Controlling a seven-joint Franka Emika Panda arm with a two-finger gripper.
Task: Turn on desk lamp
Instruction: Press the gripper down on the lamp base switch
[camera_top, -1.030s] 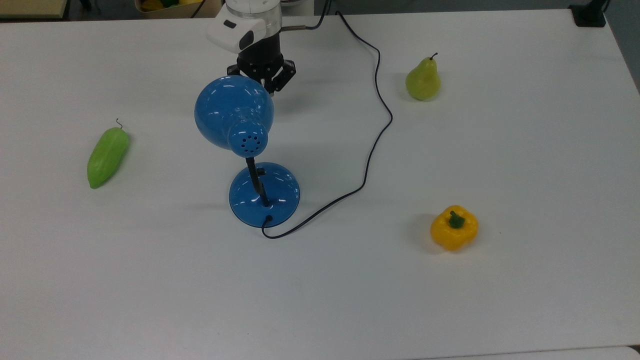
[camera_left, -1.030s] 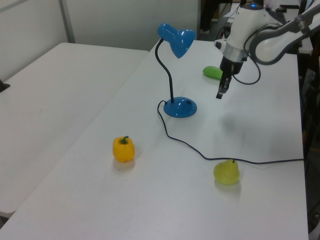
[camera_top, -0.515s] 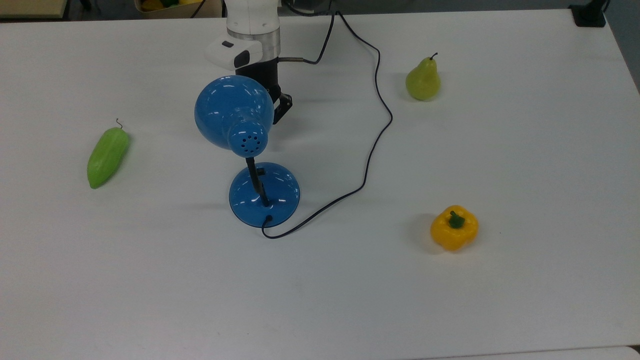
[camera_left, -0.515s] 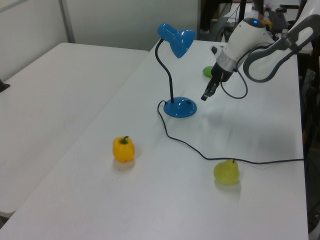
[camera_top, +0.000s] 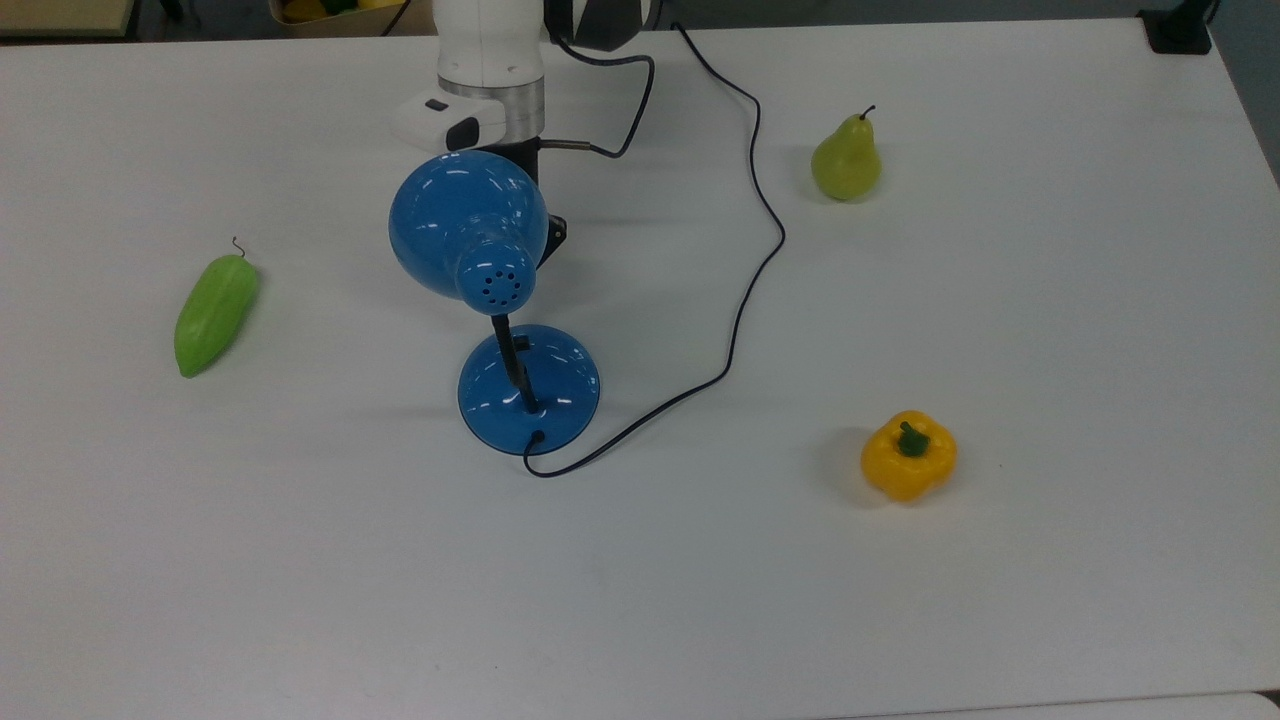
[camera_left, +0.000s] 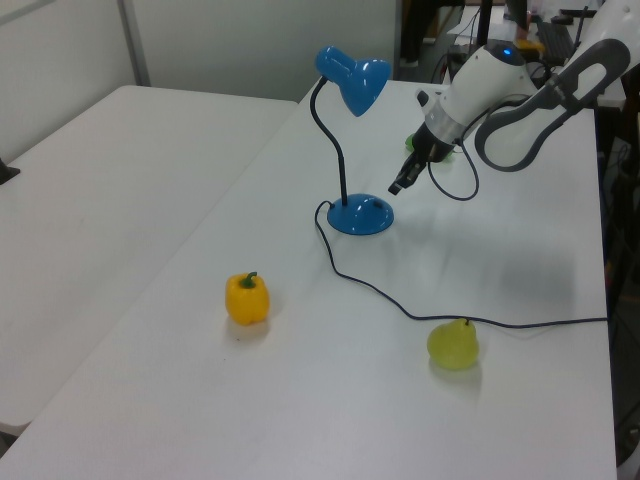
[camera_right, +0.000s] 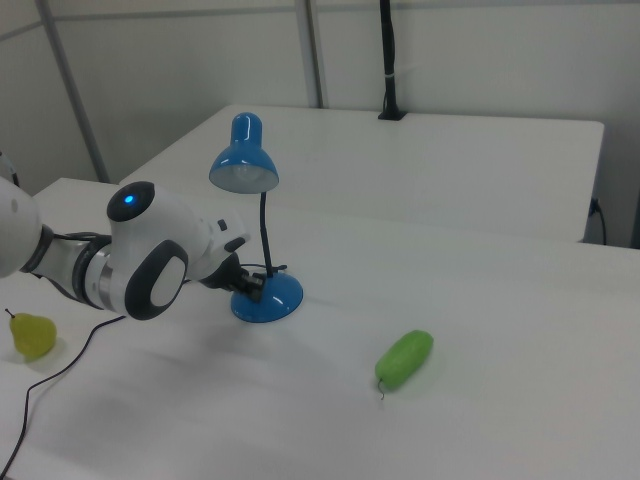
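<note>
— Where's the desk lamp (camera_top: 495, 300)?
— Mid-table (camera_top: 1050, 600), base clear of every edge.
— And the gripper (camera_left: 397, 185)?
— Just beside the base; jaws shut. Open tabletop toward the yellow bell pepper (camera_top: 908, 455).

Arm: white Franka, wrist angled down and forward over the table. Gripper (camera_left: 398, 185): black, tilted obliquely, tip low near the surface.

In the top view the desk lamp (camera_top: 495, 300) hides most of the end effector (camera_top: 553, 237) behind its shade, so its fingers cannot be judged. The lamp's switch is too small to read. In the right view the lamp's cord runs off the bottom edge.
</note>
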